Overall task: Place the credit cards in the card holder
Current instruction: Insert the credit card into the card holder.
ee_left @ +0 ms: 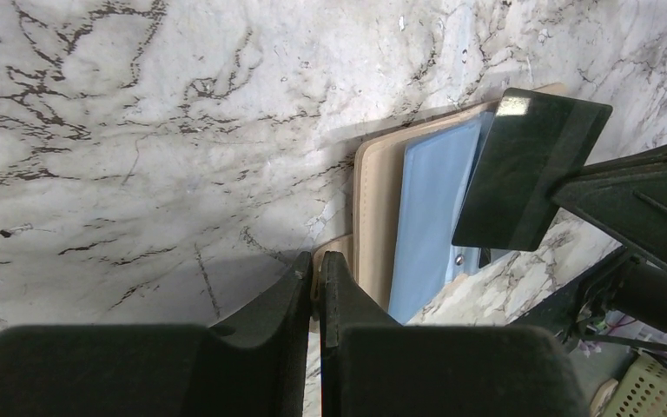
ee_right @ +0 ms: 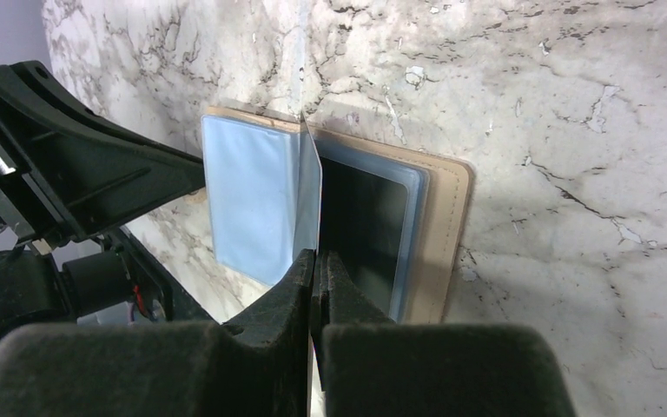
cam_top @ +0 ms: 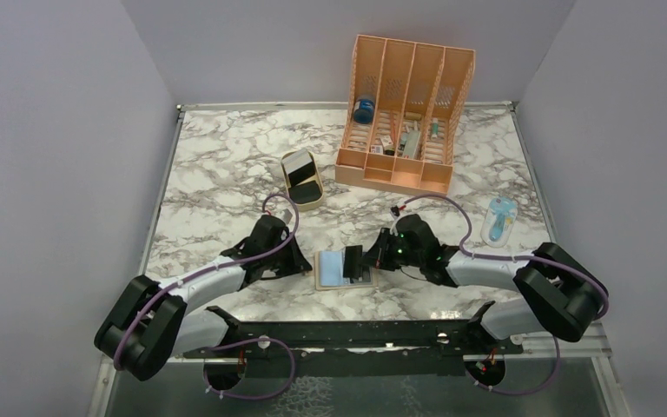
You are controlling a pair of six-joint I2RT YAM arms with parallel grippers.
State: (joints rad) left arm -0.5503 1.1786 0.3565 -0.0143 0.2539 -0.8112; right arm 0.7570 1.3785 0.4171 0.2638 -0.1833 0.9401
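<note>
The tan card holder lies open on the marble, light-blue pockets up. My left gripper is shut on its small tan tab at the left edge. My right gripper is shut on a black credit card, which it holds tilted on edge over the holder's right half. In the right wrist view that card is edge-on, and a dark face shows in the right-hand pocket of the card holder. Two more credit cards, one silver and one black, stand in a tan oval tray.
The tan oval tray sits behind and left of the holder. A big orange slotted organizer with small items and a blue jar stands at the back. A clear blue object lies at the right.
</note>
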